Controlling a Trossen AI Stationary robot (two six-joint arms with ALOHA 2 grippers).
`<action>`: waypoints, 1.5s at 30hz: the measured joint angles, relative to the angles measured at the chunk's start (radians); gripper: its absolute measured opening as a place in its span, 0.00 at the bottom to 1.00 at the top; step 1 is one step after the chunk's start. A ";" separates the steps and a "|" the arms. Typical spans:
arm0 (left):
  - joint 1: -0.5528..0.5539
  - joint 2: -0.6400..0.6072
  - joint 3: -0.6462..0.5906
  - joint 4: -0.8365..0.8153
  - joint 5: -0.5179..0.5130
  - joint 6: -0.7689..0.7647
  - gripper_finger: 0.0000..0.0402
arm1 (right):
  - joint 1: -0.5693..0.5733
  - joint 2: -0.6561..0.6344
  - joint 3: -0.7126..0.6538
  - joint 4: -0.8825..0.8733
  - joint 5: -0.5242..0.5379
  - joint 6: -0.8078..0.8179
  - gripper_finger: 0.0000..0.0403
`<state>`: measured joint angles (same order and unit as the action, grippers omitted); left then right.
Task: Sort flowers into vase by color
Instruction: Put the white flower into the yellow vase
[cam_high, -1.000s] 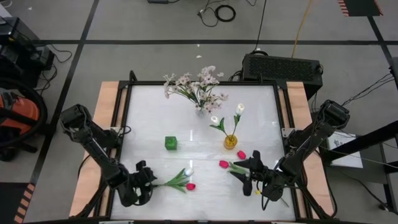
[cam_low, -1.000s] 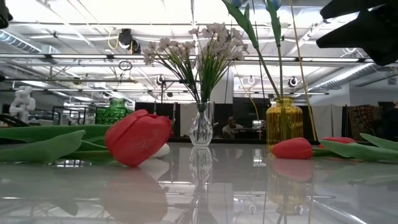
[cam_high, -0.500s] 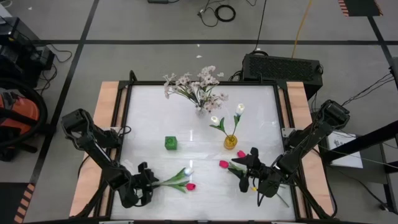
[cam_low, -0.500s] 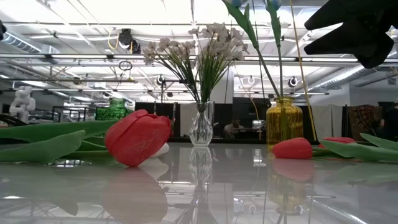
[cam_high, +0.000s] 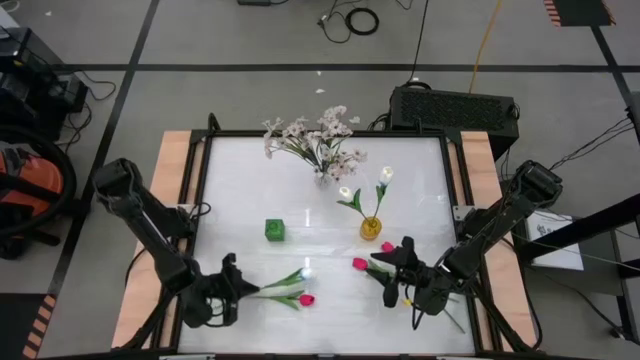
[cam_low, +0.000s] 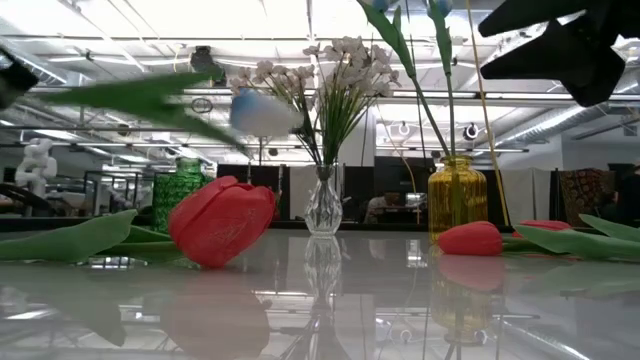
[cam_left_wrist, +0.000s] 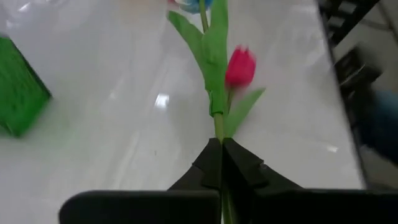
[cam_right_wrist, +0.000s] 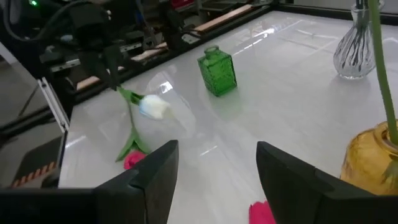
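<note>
My left gripper (cam_high: 228, 293) is near the table's near-left corner, shut on a white tulip (cam_high: 303, 272) that shows blurred in the air in the low view (cam_low: 262, 112). One pink tulip (cam_high: 307, 299) lies on its side on the table beside it (cam_left_wrist: 241, 67). My right gripper (cam_high: 398, 277) hovers open (cam_right_wrist: 217, 180) over two pink tulips (cam_high: 360, 264) lying at the near right. A yellow vase (cam_high: 371, 228) holds two white tulips by their stems. A clear vase (cam_high: 322, 178) holds the blossom sprays. My left gripper pinches the white tulip's green stem (cam_left_wrist: 217, 127) just below the leaves between the two fingers. The fingers come slanting down from the table's left and lie along the stem. The tulip is lifted clear, with its head pointing toward the table's right.
A small green glass vase (cam_high: 275, 230) stands empty left of the table's middle (cam_right_wrist: 217, 71). Long green leaves and stems (cam_low: 590, 240) lie at the near right. Bare white tabletop (cam_high: 250, 185) stretches across the far left. Wooden side rails (cam_high: 170, 170) border the table.
My left gripper has risen and drawn slightly toward the table's left, lifting the white tulip clear of the table. The pink tulip beside it stayed lying where it was. My right gripper has shifted a little toward the table's left.
</note>
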<state>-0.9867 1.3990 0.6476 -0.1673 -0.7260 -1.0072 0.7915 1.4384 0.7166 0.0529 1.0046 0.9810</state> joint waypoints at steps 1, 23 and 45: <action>0.003 -0.026 0.000 0.000 -0.008 0.014 0.01 | 0.000 0.000 0.000 0.008 0.001 0.000 0.52; 0.213 -0.149 0.001 0.891 -0.089 0.990 0.02 | -0.078 0.132 0.022 0.884 -0.047 -0.615 0.52; 0.351 0.002 0.002 1.194 0.161 1.102 0.02 | -0.208 0.328 0.354 0.816 -0.221 -0.870 0.52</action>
<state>-0.6361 1.4006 0.6491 1.0268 -0.5654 0.0944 0.5835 1.7660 1.0706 0.8685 0.7832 0.1108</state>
